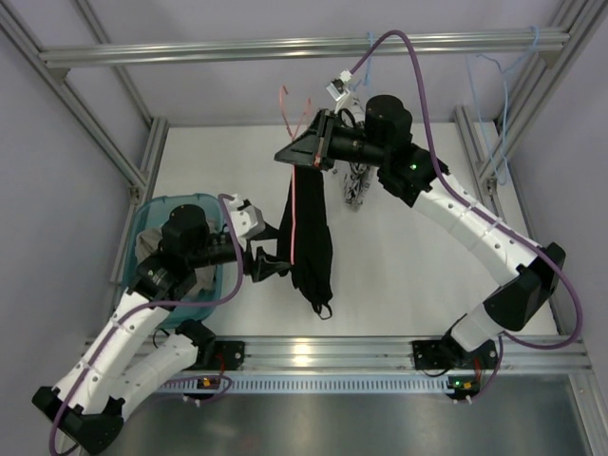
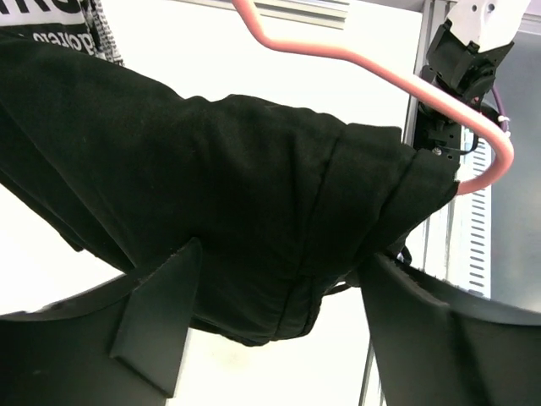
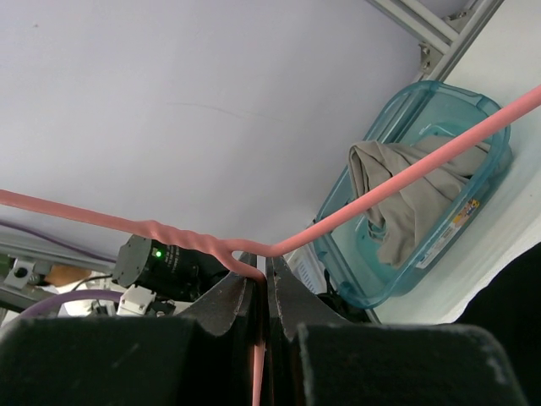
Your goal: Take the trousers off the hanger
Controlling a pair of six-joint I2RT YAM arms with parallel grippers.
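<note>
Looking like a robot lab, not a home or a shop. Sitting inside a cage of bare metal bars (image 1: 304, 46), with plain grey walls (image 1: 57, 190) all around. Using a flat white table (image 1: 408, 275) as the work spot. Showing two robot arms, the left arm (image 1: 123, 347) and the right arm (image 1: 475, 233), bolted to a metal rail (image 1: 323, 353) at the near edge. Trailing purple cables (image 1: 562, 285) from the arms. Glowing with a tiny green light (image 1: 414, 169). Holding a blue plastic bin (image 1: 180, 199) with a grey cloth (image 3: 406, 194) inside, and light blue wire hangers (image 1: 503, 95) hooked on the bars.
</note>
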